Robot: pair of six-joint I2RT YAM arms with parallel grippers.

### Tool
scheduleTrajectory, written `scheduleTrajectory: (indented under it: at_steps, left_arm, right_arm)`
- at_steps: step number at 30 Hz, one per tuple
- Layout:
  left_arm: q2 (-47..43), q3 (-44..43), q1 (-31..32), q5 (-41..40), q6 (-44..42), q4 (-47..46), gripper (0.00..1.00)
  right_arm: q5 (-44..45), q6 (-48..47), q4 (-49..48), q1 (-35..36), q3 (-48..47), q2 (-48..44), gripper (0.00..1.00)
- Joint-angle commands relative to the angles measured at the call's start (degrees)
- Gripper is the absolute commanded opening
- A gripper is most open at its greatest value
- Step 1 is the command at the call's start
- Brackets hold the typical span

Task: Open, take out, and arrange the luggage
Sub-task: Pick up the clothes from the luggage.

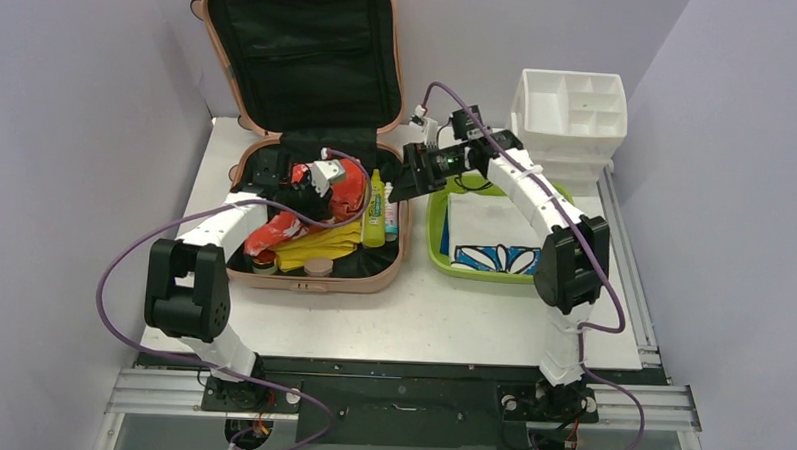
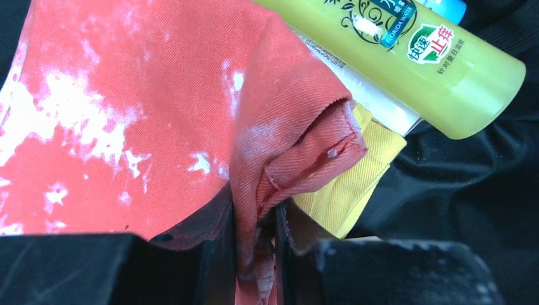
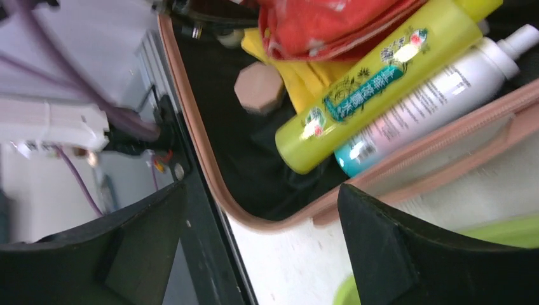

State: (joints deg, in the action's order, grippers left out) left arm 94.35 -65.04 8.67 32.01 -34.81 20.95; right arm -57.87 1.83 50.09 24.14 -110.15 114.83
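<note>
Luggage (image 1: 272,281) sits on the left half of the table (image 1: 451,322), already open. The lid is tipped up toward the back wall and the lined base lies flat, so we can reach the contents from above. Opening looks done; we judge this is the take-out step.

Inside, a red cloth (image 2: 127,95) with white blotches lies on a yellow cloth (image 2: 356,184). A yellow-green bottle (image 2: 407,57) and a white spray bottle (image 3: 438,89) lie side by side along the right wall. A tan octagonal cap (image 3: 257,88) sits near the front wall.

Lime-green tray (image 1: 436,248) is just beside the luggage on the right, with a folded blue-patterned cloth (image 1: 489,243) in it. We read that as the drop spot for soft goods. White organizer (image 1: 569,111) stands behind the tray, likely for bottles. We can't make out its contents from here.

Left gripper (image 2: 254,241): down in the base, jaws nearly together, pinching a hemmed fold of the red cloth. Only a thin bunch of fabric sits in the gap. The grip is at the cloth's edge, so we expect it to drape on lift, and it may drag the yellow cloth or nudge the bottle.

Right gripper (image 3: 264,216): jaws wide apart, nothing between them, touching nothing. It hangs over the luggage's right rim, between base and tray, facing the two bottles. Looks staged for a bottle pick, clear of the left arm.
</note>
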Motion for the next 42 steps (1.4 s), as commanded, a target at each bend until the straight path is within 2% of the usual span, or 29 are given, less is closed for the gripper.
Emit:
scheduleTrajectory:
  at_steps: [1, 2, 3, 4, 5, 7, 9, 17, 27, 42]
  left_arm:
    - [-3.5, -2.48, -1.79, 3.78, 5.21, -4.51, 0.02]
    - [-3.84, -2.05, -1.89, 3.66, 5.85, -4.95, 0.02]
    - [-4.48, -1.91, -2.14, 3.62, 6.09, -5.17, 0.01]
    - [-4.9, -1.4, -2.33, 3.38, 7.0, -5.93, 0.01]
    - [-5.74, -1.14, -2.84, 3.17, 7.59, -6.5, 0.0]
    - [-6.97, 0.05, -3.82, 2.29, 9.57, -8.9, 0.0]
    - [-8.01, 1.33, -5.0, 1.7, 11.78, -11.7, 0.0]
    - [-11.42, 5.8, -7.69, 0.82, 17.67, -19.81, 0.0]
    - [-13.21, 8.05, -8.34, 2.6, 21.25, -24.88, 0.0]
    - [-15.29, 10.99, -8.4, 8.29, 20.02, -24.56, 0.0]
  right_arm:
    - [-0.21, 39.35, -37.48, 0.96, 10.39, -2.55, 0.84]
    - [0.41, 44.43, -49.46, 1.05, 11.93, -2.27, 0.84]
    - [0.75, 55.44, -54.91, 1.11, 14.31, -1.9, 0.85]
    - [1.31, 61.44, -66.72, 1.38, 15.39, -0.68, 0.85]
    - [1.6, 72.55, -72.38, 1.54, 17.0, 0.08, 0.85]
    - [3.29, 86.47, -91.61, 2.3, 18.8, 2.48, 0.86]
    - [5.11, 91.58, -95.16, 3.36, 19.31, 3.72, 0.86]
    - [10.13, 93.01, -89.92, 7.06, 23.44, 4.49, 0.87]
    - [14.4, 85.29, -78.09, 8.06, 31.56, 2.92, 0.88]
    - [15.7, 90.82, -78.82, 8.53, 18.98, 13.49, 0.88]
